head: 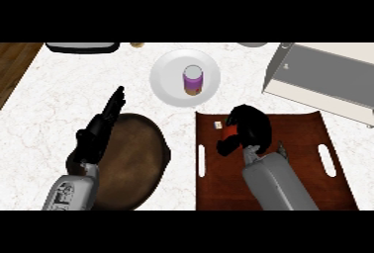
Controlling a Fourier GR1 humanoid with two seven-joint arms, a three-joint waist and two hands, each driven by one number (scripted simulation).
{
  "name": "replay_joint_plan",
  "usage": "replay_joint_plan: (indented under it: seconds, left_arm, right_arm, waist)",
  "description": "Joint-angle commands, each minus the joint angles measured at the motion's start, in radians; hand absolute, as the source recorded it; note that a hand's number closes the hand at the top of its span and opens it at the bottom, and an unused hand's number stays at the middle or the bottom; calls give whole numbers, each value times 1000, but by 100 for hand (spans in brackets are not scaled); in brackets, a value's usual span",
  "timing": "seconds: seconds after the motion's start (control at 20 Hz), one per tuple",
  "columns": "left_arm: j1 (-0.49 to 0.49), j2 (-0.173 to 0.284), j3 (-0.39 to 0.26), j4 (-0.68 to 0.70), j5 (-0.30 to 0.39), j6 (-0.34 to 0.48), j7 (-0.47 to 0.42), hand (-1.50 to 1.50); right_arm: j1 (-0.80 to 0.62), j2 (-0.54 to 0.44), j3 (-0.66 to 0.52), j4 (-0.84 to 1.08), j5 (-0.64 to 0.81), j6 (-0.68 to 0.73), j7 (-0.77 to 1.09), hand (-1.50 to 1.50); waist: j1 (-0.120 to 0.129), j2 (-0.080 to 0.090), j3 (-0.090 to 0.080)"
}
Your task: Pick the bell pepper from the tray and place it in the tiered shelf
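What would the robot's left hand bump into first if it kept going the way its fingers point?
The left hand points up and slightly right. Probably nothing: bare counter lies ahead, the white plate stays off to its right. Depth is unclear.

2 grey forearms end in black hands. The right forearm (281, 185) is a smooth, rounded grey shell, glossy along its upper side, narrowing toward the wrist just behind the right hand (248, 127). That hand is matte black and bulky. The left forearm (70, 192) is lighter grey, with small dark markings on its casing. Ahead of it, the left hand (99, 129) is black, slim and segmented, with long fingers.
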Motion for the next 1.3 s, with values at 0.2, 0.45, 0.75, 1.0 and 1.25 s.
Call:
replay_joint_plan:
  seconds: [0.2, 0.45, 0.75, 1.0, 1.25]
  left_arm:
    - [2, -14, -8, 10, -10, 12, 2, 0]
    - [35, -2, 7, 14, -4, 8, -48, 0]
    - [-19, 11, 15, -31, 4, -1, 60, 0]
    - [57, 45, 26, -66, 28, -43, 26, 0]
    - [47, 5, 1, -64, -1, -2, 18, 0]
  right_arm:
    - [-83, 15, 119, -123, -58, -401, 170, 150]
    - [-178, 16, 202, -261, 94, -390, 399, 150]
    - [-223, 15, 142, -384, 285, -224, 516, 150]
    - [-371, 15, 21, -429, 368, -57, 539, 150]
    - [-424, -2, -55, -443, 463, 10, 512, 150]
  waist:
    - [-10, -2, 1]
    - [-23, -6, -1]
    - [-38, -10, -1]
    - [-27, -9, -1]
    - [-28, -7, -1]
